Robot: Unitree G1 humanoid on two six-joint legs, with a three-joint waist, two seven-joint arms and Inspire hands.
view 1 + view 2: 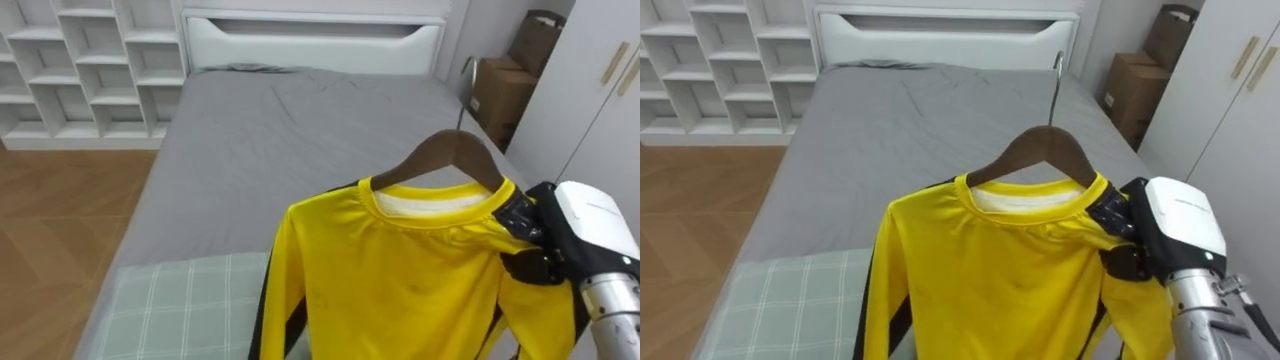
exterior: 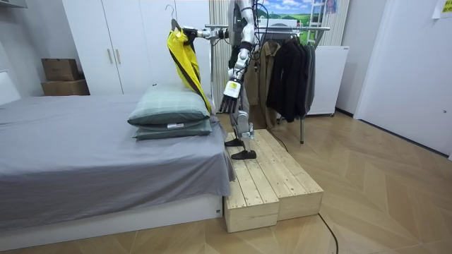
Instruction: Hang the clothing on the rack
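- Yellow shirt sits on a wooden hanger, low and right of centre in the eye views. It is held out over the grey bed.
- The right hand comes in from the lower right. Its dark fingers are clamped round the hanger's shoulder end, with the shirt's cloth caught under them.
- In the room view the left hand is down at the robot's side, and its fingers look loose and straight.
- The robot stands on a wooden platform at the foot of the bed, facing the stacked pillows. The shirt hangs at the upper left of that frame.
- The clothes rack, with dark coats on it, stands behind the robot in the upper middle of the room view. I'd say the job now is to turn round and carry the shirt there.
- The grip is out at one end rather than at the neck, so the hanger could tip. Keeping the bar level should stop the collar sliding off.
- The metal hook stands free and upright. It should lead to a bare stretch of rail, clear of the coats.
- The hem hangs close above the pillows, so I'd lift it before swinging.
- Any turn on the platform wants short steps, as its edges are close.
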